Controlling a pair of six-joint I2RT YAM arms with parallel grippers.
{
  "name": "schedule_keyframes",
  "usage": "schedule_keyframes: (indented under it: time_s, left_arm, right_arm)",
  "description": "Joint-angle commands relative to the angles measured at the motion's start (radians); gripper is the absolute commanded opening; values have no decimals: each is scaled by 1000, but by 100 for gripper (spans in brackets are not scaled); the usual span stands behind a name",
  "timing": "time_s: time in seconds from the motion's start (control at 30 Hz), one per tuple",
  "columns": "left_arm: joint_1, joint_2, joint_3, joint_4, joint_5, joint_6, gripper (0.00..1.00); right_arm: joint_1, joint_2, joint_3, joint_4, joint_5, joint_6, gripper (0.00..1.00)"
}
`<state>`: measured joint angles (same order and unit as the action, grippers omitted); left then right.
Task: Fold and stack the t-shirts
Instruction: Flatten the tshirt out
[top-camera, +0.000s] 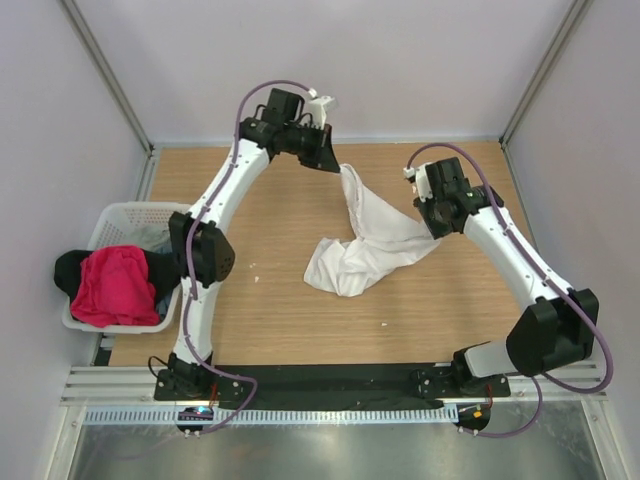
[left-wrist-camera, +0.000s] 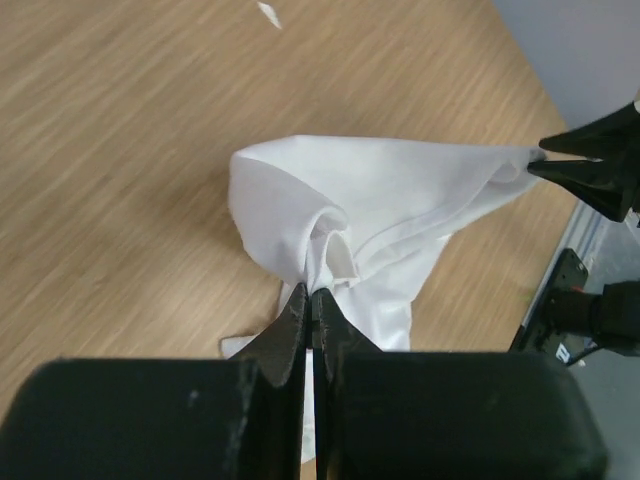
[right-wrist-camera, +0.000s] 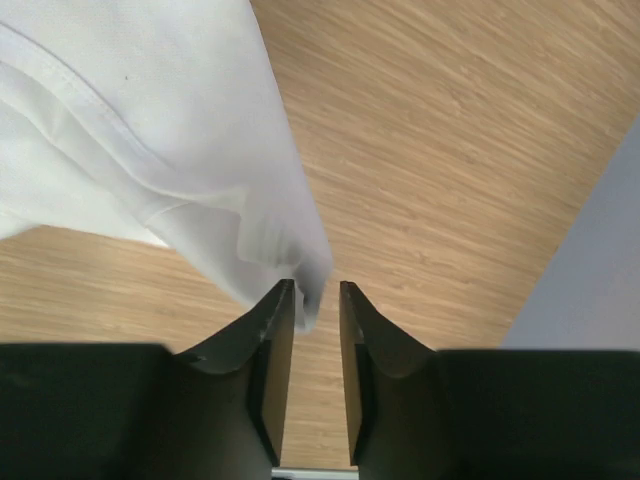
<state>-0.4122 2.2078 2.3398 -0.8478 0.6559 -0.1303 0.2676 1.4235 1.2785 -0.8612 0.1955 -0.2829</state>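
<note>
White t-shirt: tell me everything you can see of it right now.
The white t-shirt is thin, plain cloth with a stitched hem, crumpled and unfolded. The left gripper has its fingers shut on a bunched fold, holding it up; another corner reaches the right gripper, whose fingers show a gap, so a grip there is unsure. Between them it sags, and its lower part lies on the wooden table.

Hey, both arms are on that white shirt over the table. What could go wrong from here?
1. The right gripper has its fingers apart, with only a thin edge of the white t-shirt at one of them, so that corner could drop.
2. The left gripper pinches a bunched fold, so the shirt may open unevenly.
3. The shirt's lower part lies crumpled on the table, and pulling may drag it instead of flattening it.
</note>
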Motion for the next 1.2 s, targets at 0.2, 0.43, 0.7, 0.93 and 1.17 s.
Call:
schedule_keyframes:
  time_s: [0.2,0.43,0.7,0.93,1.17]
  left_arm:
    - [-132,98,-14,133,165,-100,2]
    - [-117,-2,-104,78,60,-71,78]
    - [-53,-201,-404,-35,-182,72,85]
    - [-45,-270,-576,-43,-280,112,84]
    - [-39,-267,-590,-59,-282,123,83]
  right_arm:
    - [-16,-130,76,5,-40,68,72]
    - [-18,-69,139,7,-182,19,68]
    - [-19,127,214,31,-390,-24,62]
    - [-200,276,170,22,-600,125,57]
    - [-344,432,238,39,-783,148,54]
